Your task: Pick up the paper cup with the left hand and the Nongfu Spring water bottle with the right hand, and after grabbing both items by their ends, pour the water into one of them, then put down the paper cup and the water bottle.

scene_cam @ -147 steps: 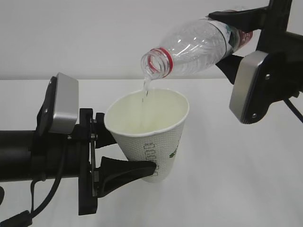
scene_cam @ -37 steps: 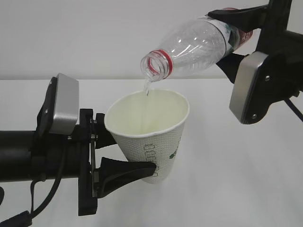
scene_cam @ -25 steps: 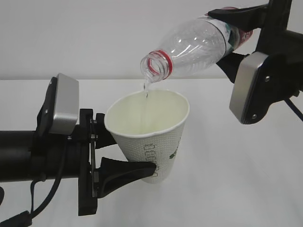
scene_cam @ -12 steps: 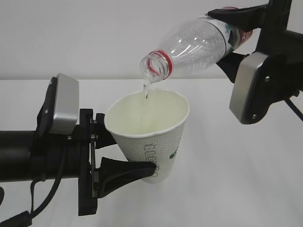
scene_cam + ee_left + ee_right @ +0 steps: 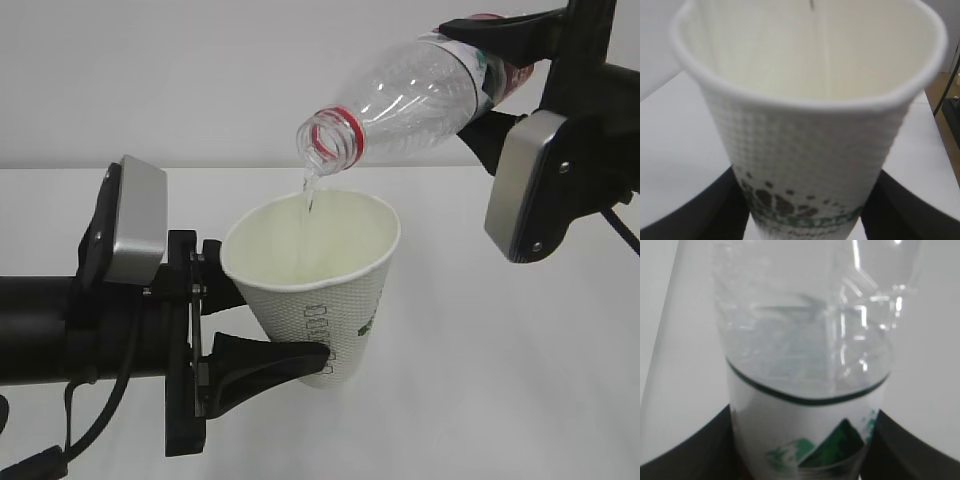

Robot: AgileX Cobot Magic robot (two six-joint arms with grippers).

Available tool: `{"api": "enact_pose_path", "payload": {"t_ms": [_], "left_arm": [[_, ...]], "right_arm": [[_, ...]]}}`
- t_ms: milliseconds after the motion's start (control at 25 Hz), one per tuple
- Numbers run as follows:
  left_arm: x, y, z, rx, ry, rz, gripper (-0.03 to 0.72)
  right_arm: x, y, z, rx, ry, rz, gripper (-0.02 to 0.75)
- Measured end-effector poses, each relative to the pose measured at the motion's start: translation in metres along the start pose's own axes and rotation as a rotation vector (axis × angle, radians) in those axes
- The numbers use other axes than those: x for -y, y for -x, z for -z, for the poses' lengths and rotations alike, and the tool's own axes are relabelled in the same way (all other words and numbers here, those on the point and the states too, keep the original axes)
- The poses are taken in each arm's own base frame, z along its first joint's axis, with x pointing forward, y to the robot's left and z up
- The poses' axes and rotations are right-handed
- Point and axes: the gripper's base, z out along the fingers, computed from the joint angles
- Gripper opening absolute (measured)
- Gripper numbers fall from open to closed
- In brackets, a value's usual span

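We note a white paper cup (image 5: 325,300) with dotted texture and dark green logo, a clear bottle (image 5: 410,95) with red neck ring and red-white-green label, colourless water (image 5: 308,195), black grippers, white table (image 5: 500,380).

Camera placement: one high view, two wrist close-ups.
Exterior sits high, with cup (image 5: 318,290) and bottle (image 5: 420,95) in view; wrist views face each very near.
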Motion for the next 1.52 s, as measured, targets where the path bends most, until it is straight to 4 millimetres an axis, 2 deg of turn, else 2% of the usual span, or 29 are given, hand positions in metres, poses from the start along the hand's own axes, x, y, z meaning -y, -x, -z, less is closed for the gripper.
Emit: {"api": "enact_pose_path", "payload": {"t_ms": [1520], "left_arm": [[0.0000, 0.0000, 0.0000, 0.000, 0.000, 0.000, 0.450]], "right_arm": [[0.0005, 0.0003, 0.0000, 0.003, -0.006, 0.026, 0.450]]}}
